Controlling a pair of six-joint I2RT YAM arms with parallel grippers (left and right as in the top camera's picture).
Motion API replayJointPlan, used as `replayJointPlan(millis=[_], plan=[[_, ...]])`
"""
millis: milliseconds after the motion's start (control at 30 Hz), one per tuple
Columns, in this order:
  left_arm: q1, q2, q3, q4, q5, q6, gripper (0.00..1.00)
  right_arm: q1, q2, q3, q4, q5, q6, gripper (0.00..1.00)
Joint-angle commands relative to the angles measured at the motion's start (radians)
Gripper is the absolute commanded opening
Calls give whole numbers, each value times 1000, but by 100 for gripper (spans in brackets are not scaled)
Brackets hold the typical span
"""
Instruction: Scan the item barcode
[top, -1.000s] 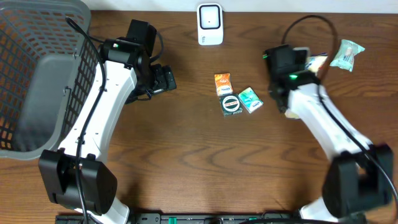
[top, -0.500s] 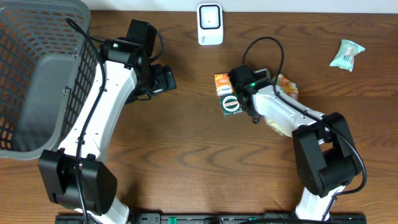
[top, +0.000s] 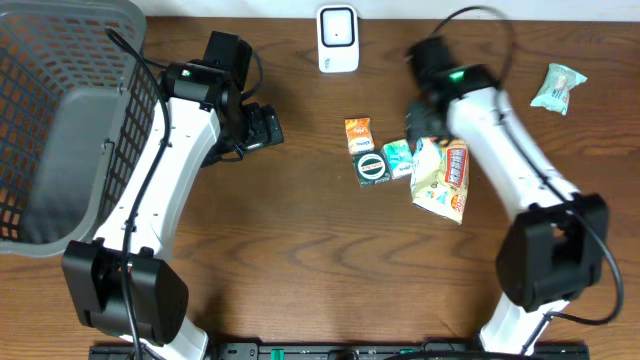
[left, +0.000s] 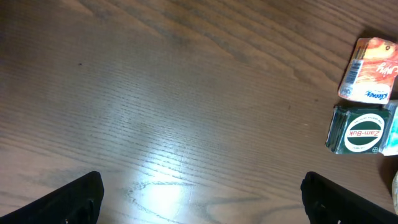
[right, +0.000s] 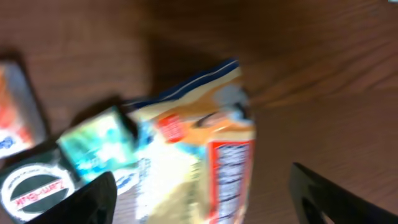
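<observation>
one snack bag (top: 441, 178) lies flat on the table (top: 300, 260), right of the middle. it's cream-yellow with a red panel of white lettering and a blue top edge, and its upper corner touches a teal packet (top: 399, 156). the wrist view is too blurry to read any print. the right gripper (right: 202, 196) hangs over it, fingers spread wide, pinching nothing. the left gripper (left: 202, 199) is spread too, over bare wood. the white scanner (top: 338, 39) stands well apart at the far edge.
</observation>
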Motion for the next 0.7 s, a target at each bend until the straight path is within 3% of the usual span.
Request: replayJointPlan(millis=[0, 267, 467, 533, 667], plan=[[2, 4, -5, -3, -3, -13, 100, -83, -18, 4, -26, -172, -183, 84], [2, 4, -5, -3, -3, -13, 100, -200, -18, -141, -1, -359, -293, 93], [2, 4, -5, -3, -2, -13, 100, -225, -18, -305, 169, -430, -292, 89], [2, 4, -5, -3, -2, -13, 100, -224, -18, -369, 249, -460, -292, 81], [2, 4, -5, -3, -2, -13, 100, -222, -18, -421, 302, -475, -276, 52]])
